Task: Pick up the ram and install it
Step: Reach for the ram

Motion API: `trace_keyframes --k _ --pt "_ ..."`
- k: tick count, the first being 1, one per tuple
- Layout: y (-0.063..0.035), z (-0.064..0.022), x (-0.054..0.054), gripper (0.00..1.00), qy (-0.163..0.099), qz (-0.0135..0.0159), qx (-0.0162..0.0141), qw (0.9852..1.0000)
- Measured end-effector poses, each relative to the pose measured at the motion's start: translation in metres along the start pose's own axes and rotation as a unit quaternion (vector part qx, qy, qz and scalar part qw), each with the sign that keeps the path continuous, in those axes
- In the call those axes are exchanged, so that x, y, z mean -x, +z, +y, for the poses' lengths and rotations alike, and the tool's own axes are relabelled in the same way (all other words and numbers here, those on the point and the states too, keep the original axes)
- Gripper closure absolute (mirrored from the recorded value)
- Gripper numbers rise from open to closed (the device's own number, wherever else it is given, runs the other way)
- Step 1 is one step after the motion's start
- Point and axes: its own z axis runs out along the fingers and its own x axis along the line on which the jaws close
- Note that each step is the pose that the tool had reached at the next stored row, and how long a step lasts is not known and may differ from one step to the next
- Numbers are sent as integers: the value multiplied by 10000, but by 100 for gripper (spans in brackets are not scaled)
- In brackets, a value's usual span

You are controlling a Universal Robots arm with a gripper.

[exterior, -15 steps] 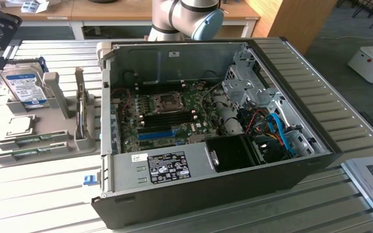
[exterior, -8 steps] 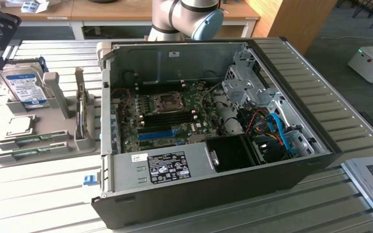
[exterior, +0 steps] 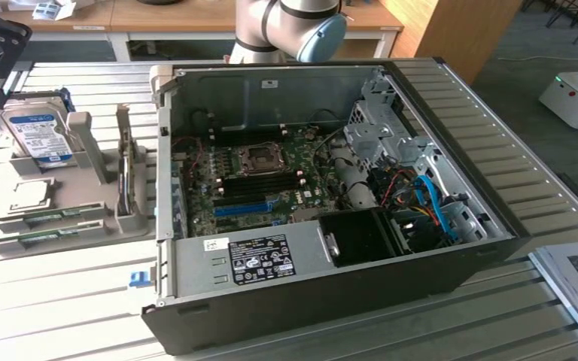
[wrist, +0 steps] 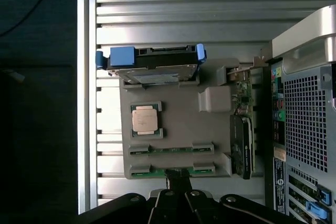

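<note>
Two green ram sticks lie flat in slots of a grey holder tray [exterior: 78, 226] beside the computer case. They are the ram [exterior: 50, 216] and a second ram stick [exterior: 43, 238]. In the wrist view the same sticks are the ram [wrist: 170, 149] and the outer stick [wrist: 157, 171]. My gripper [wrist: 178, 181] hangs well above the tray with its dark fingers shut and nothing between them. In the picture its tips overlap the middle of the outer stick. The motherboard [exterior: 254, 180] with its blue slot [exterior: 241, 208] lies open inside the case.
On the tray stand a silver hard drive [exterior: 36, 135] [wrist: 152, 65], a CPU [exterior: 30, 194] [wrist: 145, 119] and an upright black card [wrist: 241, 150]. The open black case [exterior: 369, 286] fills the table's middle. The slatted table's edge [wrist: 86, 103] runs beside the tray.
</note>
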Motion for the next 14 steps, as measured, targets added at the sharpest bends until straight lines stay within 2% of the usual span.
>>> trace_keyframes --k 2,7,14 --pt "0 -1 -2 90 -1 -11 0 10000" --pt "3 -1 -15 90 -4 -71 3 10000" --pt "3 -4 -18 90 -2 -73 2 10000"
